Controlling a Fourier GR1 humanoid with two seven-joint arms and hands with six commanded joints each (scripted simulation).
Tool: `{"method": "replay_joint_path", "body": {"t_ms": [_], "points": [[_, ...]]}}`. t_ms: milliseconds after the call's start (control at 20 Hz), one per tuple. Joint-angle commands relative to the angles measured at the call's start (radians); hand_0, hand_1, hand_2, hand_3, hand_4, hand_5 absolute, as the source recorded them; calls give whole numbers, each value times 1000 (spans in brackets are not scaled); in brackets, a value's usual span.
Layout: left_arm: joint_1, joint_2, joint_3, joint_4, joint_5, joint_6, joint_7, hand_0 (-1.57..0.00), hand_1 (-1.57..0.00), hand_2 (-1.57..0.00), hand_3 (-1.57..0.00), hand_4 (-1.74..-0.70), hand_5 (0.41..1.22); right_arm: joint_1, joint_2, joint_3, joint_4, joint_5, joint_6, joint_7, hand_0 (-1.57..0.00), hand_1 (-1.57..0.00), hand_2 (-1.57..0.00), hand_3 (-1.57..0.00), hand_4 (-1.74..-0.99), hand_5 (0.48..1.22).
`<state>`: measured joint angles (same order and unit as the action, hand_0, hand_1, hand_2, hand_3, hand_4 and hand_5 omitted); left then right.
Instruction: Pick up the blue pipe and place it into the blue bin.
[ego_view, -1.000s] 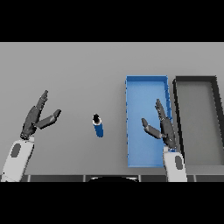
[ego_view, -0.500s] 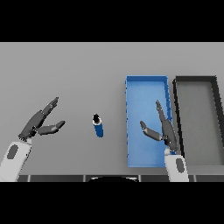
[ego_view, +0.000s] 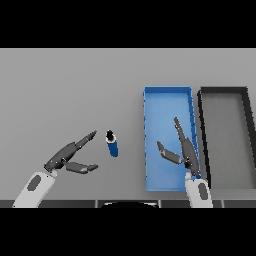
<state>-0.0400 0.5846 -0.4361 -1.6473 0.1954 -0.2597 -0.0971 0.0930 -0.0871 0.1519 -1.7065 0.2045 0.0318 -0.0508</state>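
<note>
Left hand seen spread open, fingers extended, thumb apart below, nothing held. Blue pipe found just beyond fingertips, untouched, resting on grey table. Right hand seen open, empty, poised over blue bin. Dark bin placed just outside right hand.

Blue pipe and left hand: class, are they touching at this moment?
Apart. The head view shows a strip of grey table between the left hand fingertips and the blue pipe.
</note>
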Motion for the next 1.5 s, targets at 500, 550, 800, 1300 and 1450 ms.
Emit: {"method": "replay_joint_path", "body": {"t_ms": [500,550,800,1300,1450], "points": [[-135,-224,-77,219,-80,19,23,1,1,1,1,-1172,464,17,-10,-14,-26,-11,0,12,1,1,1,1,-1208,608],[-159,-234,-84,244,-103,22,25,1,1,1,1,-1152,459,7,-10,-17,-23,-17,3,32,1,1,1,1,-1206,606],[-199,-315,-91,330,-102,15,-33,1,1,1,1,-1192,513,17,-5,-15,-21,-15,0,24,1,1,1,1,-1207,607],[-205,-402,-98,342,-85,35,-78,-1025,-1113,-1142,-1102,-1567,1034,2,-13,-34,-12,-34,4,39,1,1,1,1,-1196,604],[-205,-403,-115,352,-97,54,-142,-1291,-1337,-1351,-1272,-1647,1125,9,-12,-22,-28,-23,5,31,1,1,1,1,-1191,602]]}}
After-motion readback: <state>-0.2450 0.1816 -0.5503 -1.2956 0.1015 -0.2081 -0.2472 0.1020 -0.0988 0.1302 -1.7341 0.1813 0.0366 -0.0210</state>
